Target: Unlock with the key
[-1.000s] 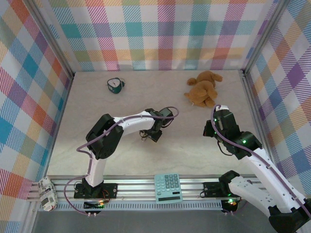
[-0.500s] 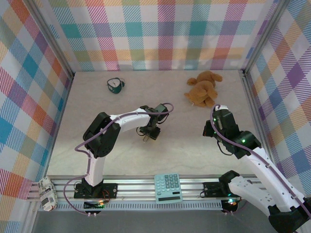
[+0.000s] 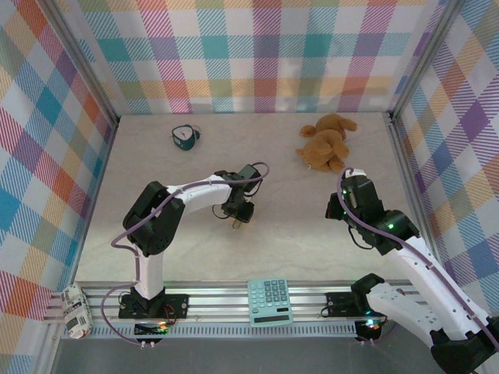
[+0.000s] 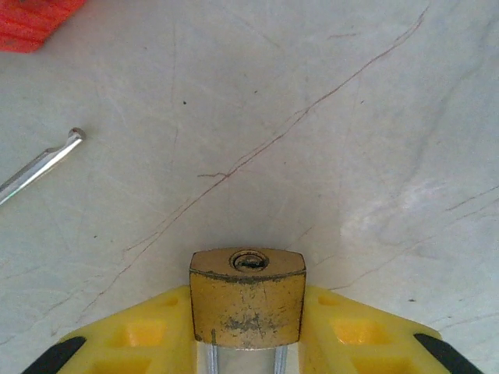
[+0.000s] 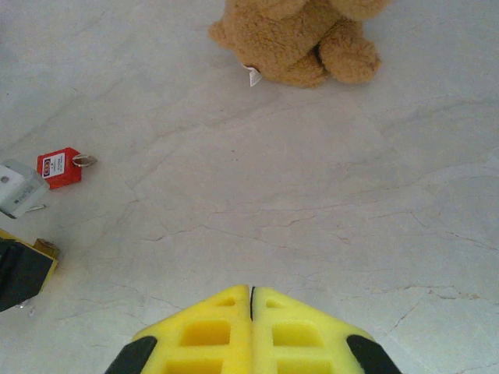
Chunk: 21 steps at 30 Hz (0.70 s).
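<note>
You're at the hold-the-lock step. Your left gripper (image 4: 248, 312) sits at the bottom centre of the left wrist frame. Its yellow fingers (image 4: 351, 335) rest against both sides of the brass lock (image 4: 248, 296), and the keyhole faces up the frame, away from the wrist. It looks like a grip, though you can't judge from here how firm it is. Your right gripper (image 5: 251, 312) is closed on nothing, fingers together low in its own frame, hovering over bare table (image 5: 327, 195).

I take the key (image 4: 43, 162) to be the small metal piece at the right end of the red lock in the right wrist frame. It is apart from the brass lock (it's small enough that I wouldn't swear to it).

Next, as I read it, the right gripper has to open, cross toward the left of its frame and pinch that piece. Because it is small and right at the red lock, it will likely need a low, careful approach at one end. Then it goes into the keyhole, so hold the brass lock steady with its face unobstructed.

Room is good. Open table lies between the right gripper and the locks, and the bear (image 5: 296, 39) at the top of the right wrist frame is well out of the way. The tight spot is around the key, with the red lock and the left gripper both near it. In the top view the plaid walls (image 3: 249, 54) stand well apart from both grippers.
</note>
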{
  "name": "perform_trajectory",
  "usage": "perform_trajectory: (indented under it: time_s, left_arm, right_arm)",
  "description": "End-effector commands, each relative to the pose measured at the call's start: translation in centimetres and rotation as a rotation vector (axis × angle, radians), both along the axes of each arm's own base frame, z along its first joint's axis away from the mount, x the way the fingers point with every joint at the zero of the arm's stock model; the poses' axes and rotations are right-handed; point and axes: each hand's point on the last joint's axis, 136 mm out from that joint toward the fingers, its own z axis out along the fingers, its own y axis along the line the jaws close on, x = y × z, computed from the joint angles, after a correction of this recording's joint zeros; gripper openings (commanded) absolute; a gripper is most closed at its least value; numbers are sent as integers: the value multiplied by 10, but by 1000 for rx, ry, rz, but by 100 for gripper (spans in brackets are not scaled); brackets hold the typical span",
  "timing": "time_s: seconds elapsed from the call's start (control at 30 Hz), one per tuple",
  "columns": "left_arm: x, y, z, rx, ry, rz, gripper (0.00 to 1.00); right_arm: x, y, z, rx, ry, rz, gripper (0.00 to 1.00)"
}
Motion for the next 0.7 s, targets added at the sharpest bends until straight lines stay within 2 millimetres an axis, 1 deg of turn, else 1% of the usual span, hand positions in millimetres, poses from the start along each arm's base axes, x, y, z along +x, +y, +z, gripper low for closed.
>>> perform_trajectory:
  time_s: [0.0,0.03,0.1,0.2,0.27,0.33,0.37,0.53,0.67]
  left_arm:
    - [-18,-36,13,-247,94,6,32]
    - [-21,-47,19,-319,109,3,32]
    - [-25,-62,30,-416,132,-2,32]
    - [-25,-76,41,-520,141,3,32]
    - [-25,-84,48,-576,155,4,32]
    - [-28,-88,48,-599,178,7,32]
    - [-24,-93,53,-634,161,-2,31]
    - [-29,-101,59,-723,181,-16,31]
    - [-29,-101,63,-768,179,-16,31]
  right_arm:
    - [2,1,11,14,-28,7,0]
    - [1,1,11,15,-27,7,0]
    - [1,1,8,14,-21,7,0]
    - [2,5,0,25,-6,13,0]
    - [2,12,-9,51,14,35,0]
    - [2,22,-18,91,41,62,0]
    - [1,28,-24,111,61,74,0]
    - [2,52,-52,201,139,135,0]
    - [4,60,-68,233,176,148,0]
